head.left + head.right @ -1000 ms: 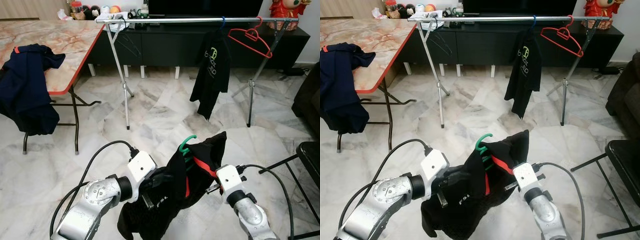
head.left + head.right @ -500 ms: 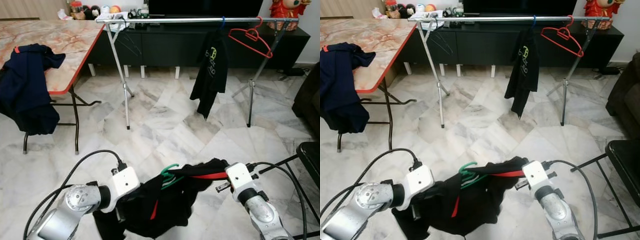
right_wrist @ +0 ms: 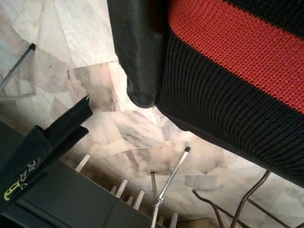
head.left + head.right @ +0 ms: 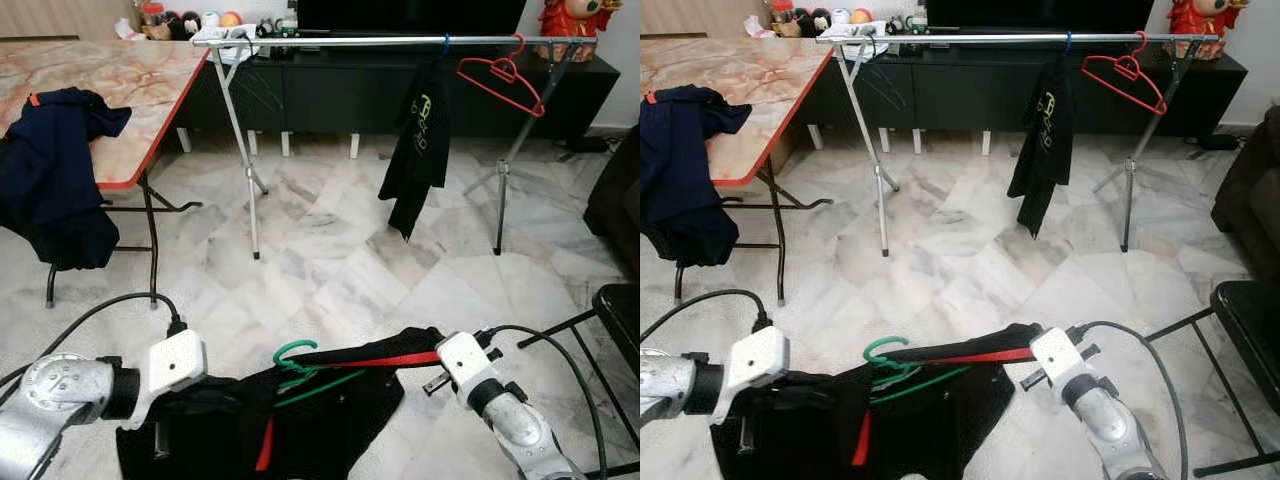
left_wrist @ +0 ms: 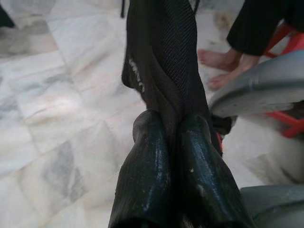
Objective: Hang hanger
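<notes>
Both grippers grip the black shirt w/ red stripe point(image 4: 300, 420), stretched flat betw. them, near & low: left gripper point(image 5: 173, 142) pinched on fabric, right gripper point(image 4: 432, 352) clamped on red-trimmed edge. Green plastic hanger point(image 4: 300, 365) sits in its collar. Long silver metal rail point(image 4: 400, 41) far ahead. Lift evenly, hook upright, approach the rail's free stretch left of the hung black tee point(image 4: 420, 150).

Green hanger point(image 4: 300, 365), black-and-red garment point(image 4: 330, 420)

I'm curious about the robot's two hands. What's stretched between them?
A black shirt with a red stripe, on a green hanger, spans from the left gripper to the right gripper; the eye views show it.
</notes>
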Motion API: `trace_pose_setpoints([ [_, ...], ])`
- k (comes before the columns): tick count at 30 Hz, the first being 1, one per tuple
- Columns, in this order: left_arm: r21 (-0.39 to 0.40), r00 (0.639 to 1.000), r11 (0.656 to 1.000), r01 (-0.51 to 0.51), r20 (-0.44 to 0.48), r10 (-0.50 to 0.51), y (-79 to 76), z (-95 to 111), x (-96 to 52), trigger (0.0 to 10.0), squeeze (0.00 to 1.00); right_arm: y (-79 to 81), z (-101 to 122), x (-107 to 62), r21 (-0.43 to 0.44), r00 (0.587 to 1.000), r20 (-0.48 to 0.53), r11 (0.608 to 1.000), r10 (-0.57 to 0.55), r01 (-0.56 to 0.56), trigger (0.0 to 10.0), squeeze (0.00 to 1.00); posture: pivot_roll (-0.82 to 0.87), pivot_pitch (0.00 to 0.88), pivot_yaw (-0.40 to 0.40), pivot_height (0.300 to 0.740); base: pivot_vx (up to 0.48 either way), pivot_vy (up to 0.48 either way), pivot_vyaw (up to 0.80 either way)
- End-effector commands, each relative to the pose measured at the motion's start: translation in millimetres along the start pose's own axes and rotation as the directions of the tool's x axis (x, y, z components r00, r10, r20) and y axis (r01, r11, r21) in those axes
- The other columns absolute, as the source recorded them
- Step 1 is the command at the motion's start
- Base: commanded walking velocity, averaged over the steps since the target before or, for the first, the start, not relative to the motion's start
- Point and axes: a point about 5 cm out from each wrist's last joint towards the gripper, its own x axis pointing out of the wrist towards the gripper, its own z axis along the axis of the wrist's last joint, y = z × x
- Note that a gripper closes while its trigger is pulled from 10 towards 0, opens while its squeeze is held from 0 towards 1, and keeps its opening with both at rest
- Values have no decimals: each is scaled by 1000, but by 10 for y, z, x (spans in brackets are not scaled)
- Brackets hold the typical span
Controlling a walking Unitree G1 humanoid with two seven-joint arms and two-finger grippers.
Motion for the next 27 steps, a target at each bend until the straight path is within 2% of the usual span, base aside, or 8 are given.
trace_pose_setpoints([
  [1,13,999,1000,-28,-35,29,46,-16,-173,10000,0,-148,-113,-86,20,996,-61,998,-65,66,0,0,-2,128,-19,740,0,0,0],
  [6,68,978,995,-66,-193,78,112,-136,-170,10000,0,-158,-130,-95,-3,996,-77,998,-56,56,0,0,-5,127,-20,740,0,0,0],
  [7,113,941,988,-104,-309,135,176,-243,-165,10000,0,-165,-136,-100,-5,995,-80,998,-58,58,0,0,-2,127,-20,740,0,0,0],
  [8,227,850,963,-146,-469,239,282,-406,-160,10000,0,-168,-139,-101,-5,995,-82,998,-59,59,0,0,-6,125,-18,740,0,0,0],
  [15,391,803,883,-261,-421,423,435,-321,17,10000,0,-132,-111,-75,-1,996,-68,999,-50,50,0,0,-9,120,-17,740,0,0,0],
  [17,387,824,881,-274,-378,423,441,-281,61,10000,0,-119,-108,-70,-1,997,-67,999,-46,46,0,0,-11,119,-17,740,0,0,0],
  [21,230,958,965,-128,-222,180,222,-154,31,10000,0,-108,-112,-69,-4,997,-71,999,-41,41,0,0,-12,120,-15,740,0,0,0],
  [27,155,984,988,23,-179,5,104,-45,-248,10000,0,-91,-143,-84,-11,996,-88,1000,-24,24,0,0,-3,129,-17,740,0,0,0],
])
